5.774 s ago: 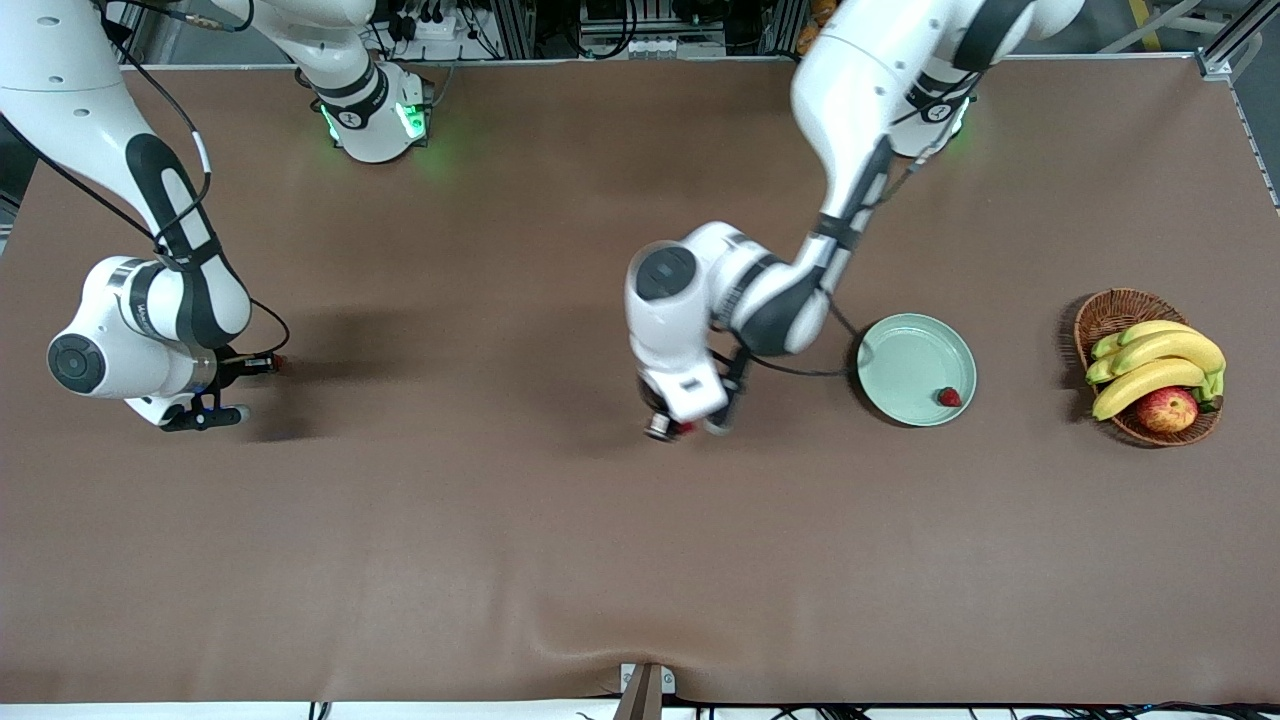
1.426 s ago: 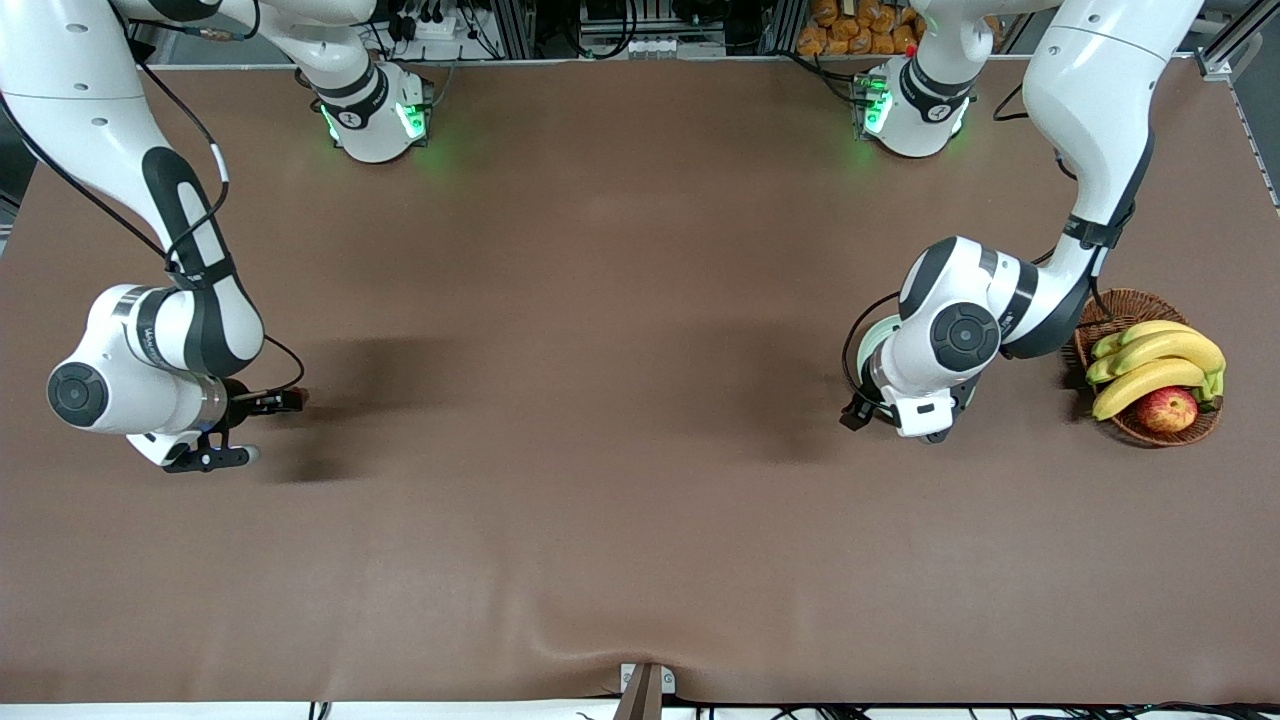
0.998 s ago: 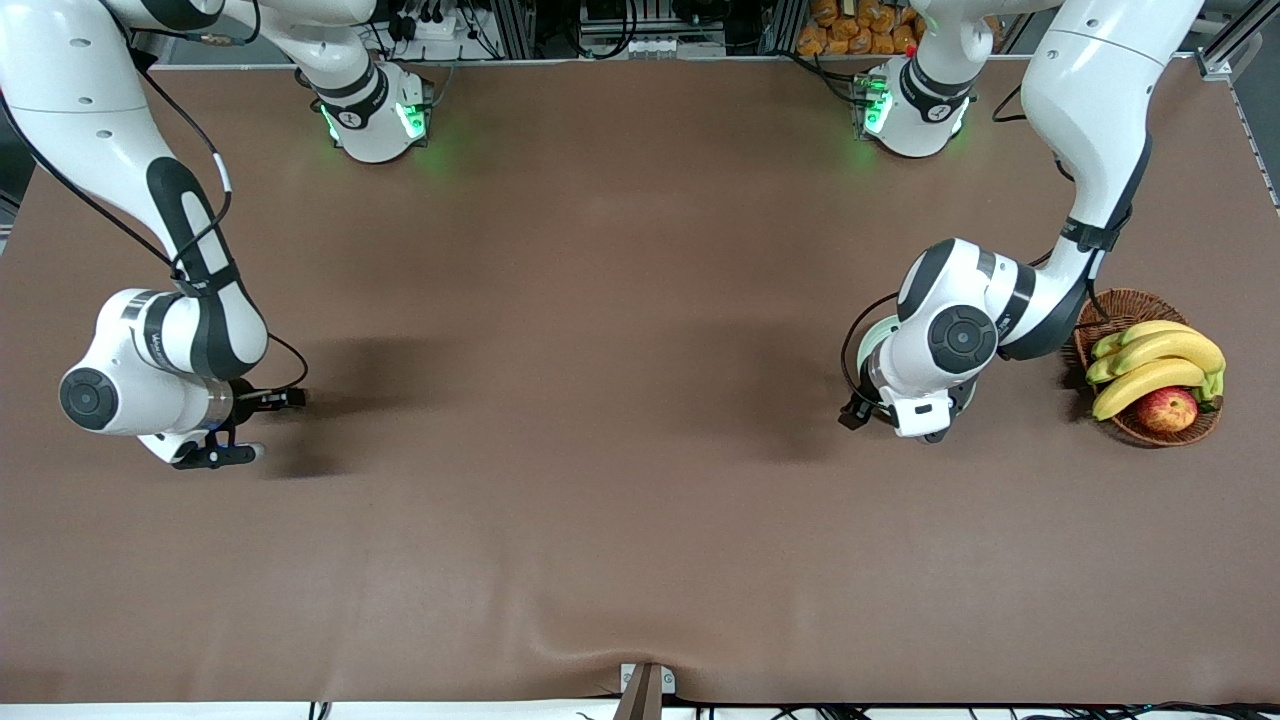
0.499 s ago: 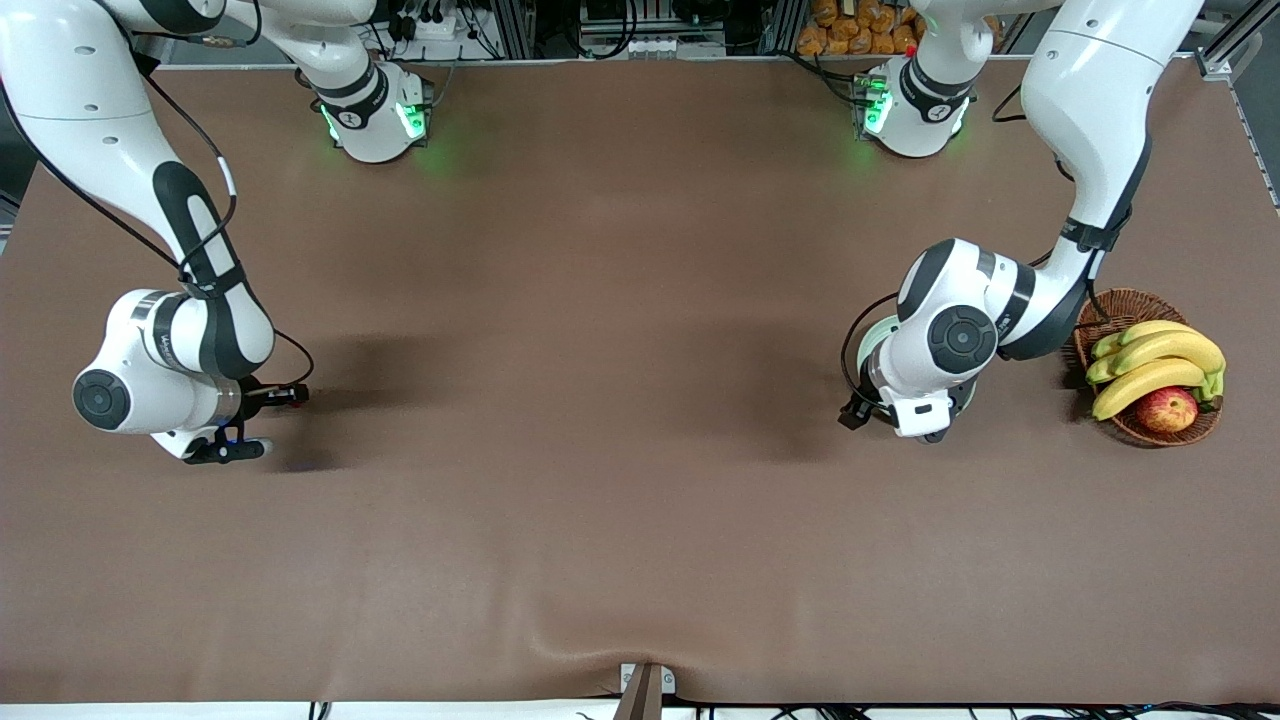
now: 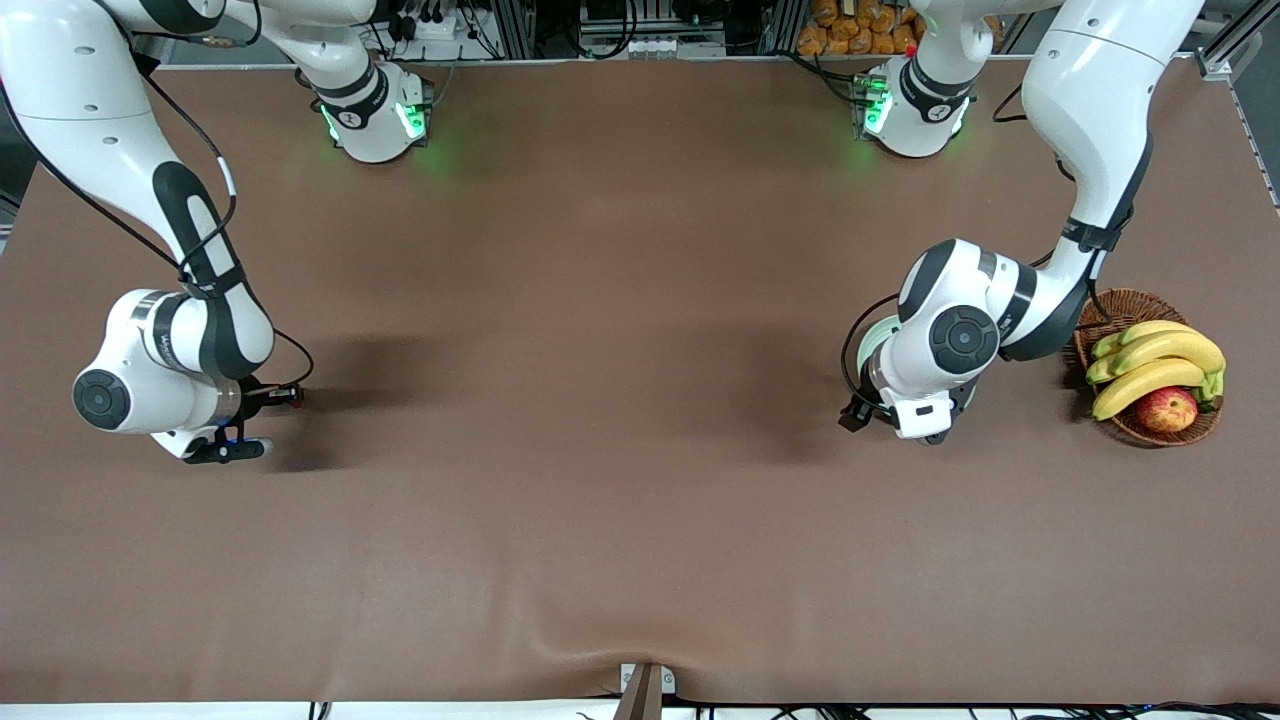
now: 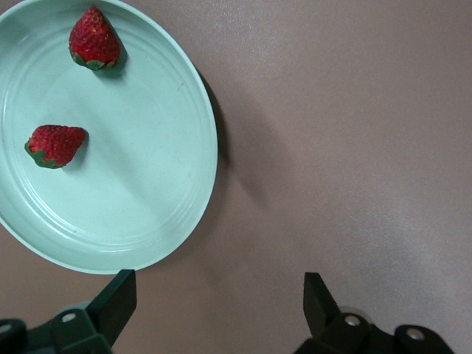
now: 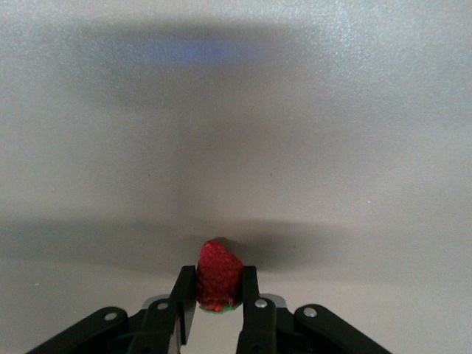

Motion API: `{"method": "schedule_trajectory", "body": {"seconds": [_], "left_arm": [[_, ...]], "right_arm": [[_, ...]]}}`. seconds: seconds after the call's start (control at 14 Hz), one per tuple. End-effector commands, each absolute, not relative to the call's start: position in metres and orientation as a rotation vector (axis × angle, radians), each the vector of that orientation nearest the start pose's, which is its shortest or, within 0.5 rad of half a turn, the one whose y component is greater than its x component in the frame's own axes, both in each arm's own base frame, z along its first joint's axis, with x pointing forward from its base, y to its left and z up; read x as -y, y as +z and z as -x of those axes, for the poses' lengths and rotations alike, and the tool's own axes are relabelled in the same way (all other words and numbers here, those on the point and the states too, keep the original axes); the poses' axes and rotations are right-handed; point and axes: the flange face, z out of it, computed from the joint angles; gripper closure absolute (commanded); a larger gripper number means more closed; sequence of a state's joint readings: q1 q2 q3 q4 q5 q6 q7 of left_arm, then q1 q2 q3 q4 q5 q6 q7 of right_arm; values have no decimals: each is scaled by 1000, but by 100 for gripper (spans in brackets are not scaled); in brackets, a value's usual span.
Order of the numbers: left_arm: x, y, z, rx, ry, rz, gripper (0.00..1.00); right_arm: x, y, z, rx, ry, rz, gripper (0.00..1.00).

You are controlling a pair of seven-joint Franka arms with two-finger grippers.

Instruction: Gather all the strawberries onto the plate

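My right gripper [image 7: 217,286] is shut on a small red strawberry [image 7: 218,271] and holds it low over bare table at the right arm's end; it also shows in the front view [image 5: 290,394]. The pale mint-green plate [image 6: 169,184] holds two strawberries, one [image 6: 94,40] near the rim and one [image 6: 55,144] beside it. My left gripper [image 6: 217,304] is open and empty, over the table just beside the plate's rim. In the front view the left arm's wrist covers the plate, leaving only a sliver of rim [image 5: 868,345].
A brown wicker basket [image 5: 1112,310] with bananas [image 5: 1160,360] and a red-yellow apple [image 5: 1166,410] stands beside the plate at the left arm's end. The brown table mat [image 5: 600,450] stretches between the two arms.
The left arm brought a strawberry over from mid-table; the plate now holds two and the left gripper is empty. In the last moment the right arm stayed nearly in place as its gripper closed on its strawberry.
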State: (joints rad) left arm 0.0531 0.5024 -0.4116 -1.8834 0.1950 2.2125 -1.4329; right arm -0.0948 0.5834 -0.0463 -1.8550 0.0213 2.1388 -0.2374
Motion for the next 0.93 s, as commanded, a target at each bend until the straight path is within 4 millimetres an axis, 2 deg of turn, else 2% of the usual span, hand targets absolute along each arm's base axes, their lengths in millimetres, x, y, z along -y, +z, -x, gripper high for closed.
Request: {"method": "schedule_trajectory", "body": {"seconds": [0.0,0.14,0.21,0.29,0.43,0.64,0.86], "left_arm": [[202,258,-596,1429,150,2734,0],[219,257,-598,1397,149,2759,0],[225,255,-598,1388,150,2768,0],[229,258,-600,1385,144,2776,0],[235,261,-604,1377,134,2791,0],[236,260,-605,1303,138,2831,0],[240,258,-603,1269,142,2845,0]], "right_arm": [[86,198,-608,125,416,3061,97],[78,235,-633,144,334,3074,100],[66,256,-646,165,321,3072,100],[52,277,-659,162,289,3063,100],[11,301,-674,110,218,3035,100],[-73,317,-676,48,191,3045,100],[-187,314,-655,-140,234,2991,100]]}}
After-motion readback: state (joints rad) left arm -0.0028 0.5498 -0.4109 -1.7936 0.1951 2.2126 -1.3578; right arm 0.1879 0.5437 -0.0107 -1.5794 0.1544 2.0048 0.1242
